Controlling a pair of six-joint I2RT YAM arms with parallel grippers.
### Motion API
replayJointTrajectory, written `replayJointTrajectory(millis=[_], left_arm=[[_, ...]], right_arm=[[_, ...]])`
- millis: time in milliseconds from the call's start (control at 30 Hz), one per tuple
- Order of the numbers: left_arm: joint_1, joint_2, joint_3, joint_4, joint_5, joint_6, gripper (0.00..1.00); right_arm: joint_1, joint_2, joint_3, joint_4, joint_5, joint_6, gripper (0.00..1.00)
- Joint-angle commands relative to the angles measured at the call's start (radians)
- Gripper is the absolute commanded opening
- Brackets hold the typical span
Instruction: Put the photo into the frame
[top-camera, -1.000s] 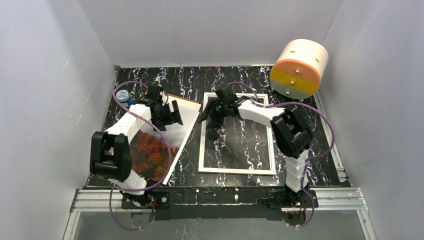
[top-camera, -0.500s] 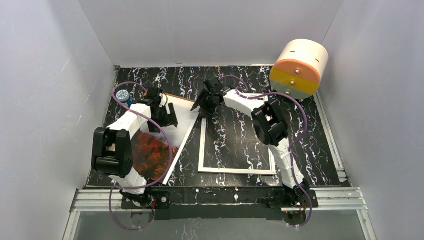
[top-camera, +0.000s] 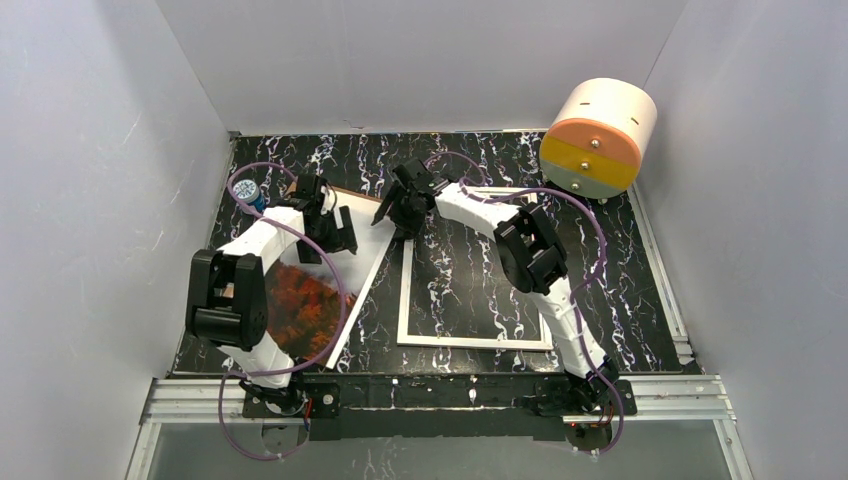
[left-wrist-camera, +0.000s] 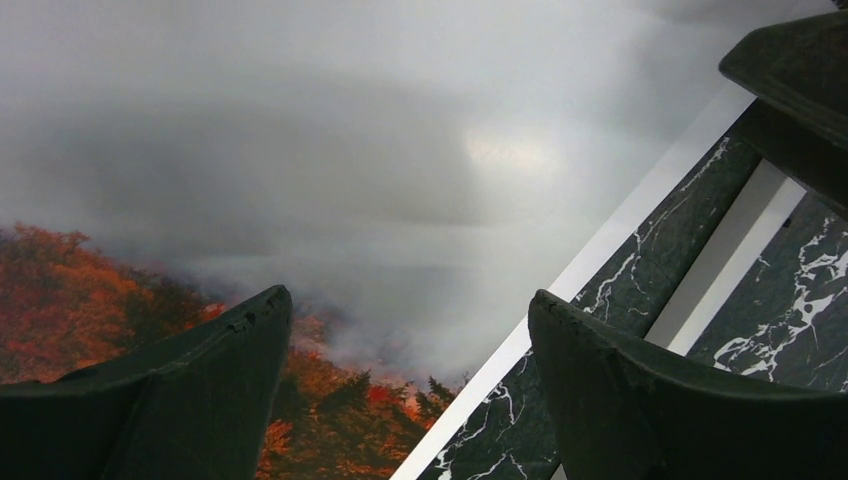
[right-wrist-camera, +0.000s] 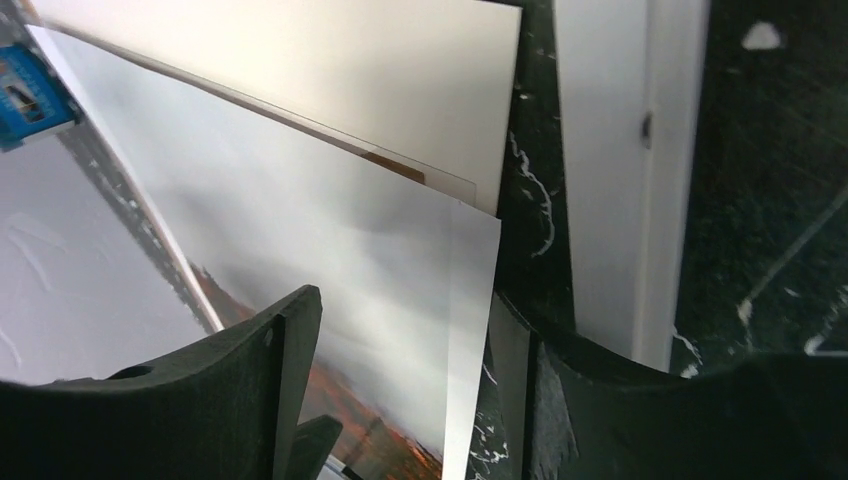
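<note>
The photo (top-camera: 366, 246) is lying flat on the left side of the black marble table (top-camera: 645, 300), set at a slant. Its misty grey end is pointing far and its red-orange forest end near, where the left arm is covering part of it. The frame (top-camera: 476, 341) is lying flat just to its right, with a narrow strip of marble separating the photo's right edge from the frame's left rim. The left gripper (left-wrist-camera: 405, 300) is hanging over the grey mist with its jaws spread wide, gripping nothing. The right gripper (right-wrist-camera: 405, 315) is reaching over the photo's far right corner, jaws wide apart and straddling the paper's edge; whether either finger is touching is unclear. A pale board (right-wrist-camera: 300, 70) is lying under the photo's far end. A white-and-orange drum (top-camera: 598, 135) is sitting at the far right.
</note>
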Motion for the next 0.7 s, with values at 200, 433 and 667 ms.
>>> replayJointTrajectory(millis=[200, 433, 667], left_arm=[[0.001, 0.055, -0.03, 0.004, 0.005, 0.018, 0.7], [0.001, 0.066, -0.036, -0.01, -0.028, 0.014, 0.59], [0.001, 0.084, -0.032, -0.023, -0.103, 0.011, 0.54]], right_arm=[[-0.016, -0.118, -0.262, 0.425, -0.146, -0.021, 0.61], [-0.018, -0.117, -0.277, 0.458, -0.199, -0.004, 0.48], [-0.021, -0.112, -0.243, 0.361, -0.191, -0.014, 0.38]])
